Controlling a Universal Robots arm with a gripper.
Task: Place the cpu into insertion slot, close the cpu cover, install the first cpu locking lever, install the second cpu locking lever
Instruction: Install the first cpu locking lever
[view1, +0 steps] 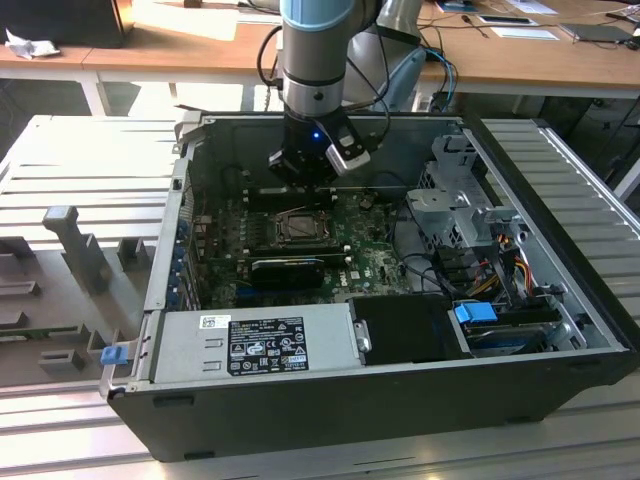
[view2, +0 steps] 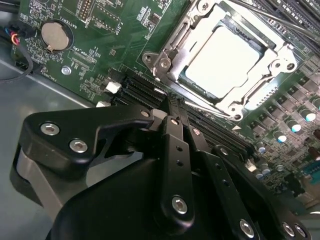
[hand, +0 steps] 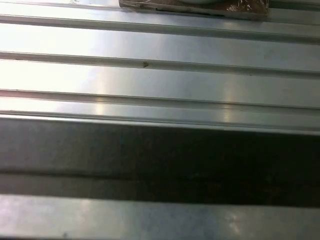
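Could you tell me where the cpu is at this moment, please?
The cpu sits in its socket on the green motherboard, framed by the cpu cover; in the second wrist view it lies just beyond the gripper.

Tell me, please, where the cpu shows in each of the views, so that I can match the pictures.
Exterior view: the cpu sits in its socket mid-motherboard, inside the open case, just below the gripper.
Second wrist view: the cpu is the bright square framed by the cpu cover, beyond the gripper.
First wrist view: ribbed metal surface; no cpu here.
Shared landmark: the green motherboard around the socket.
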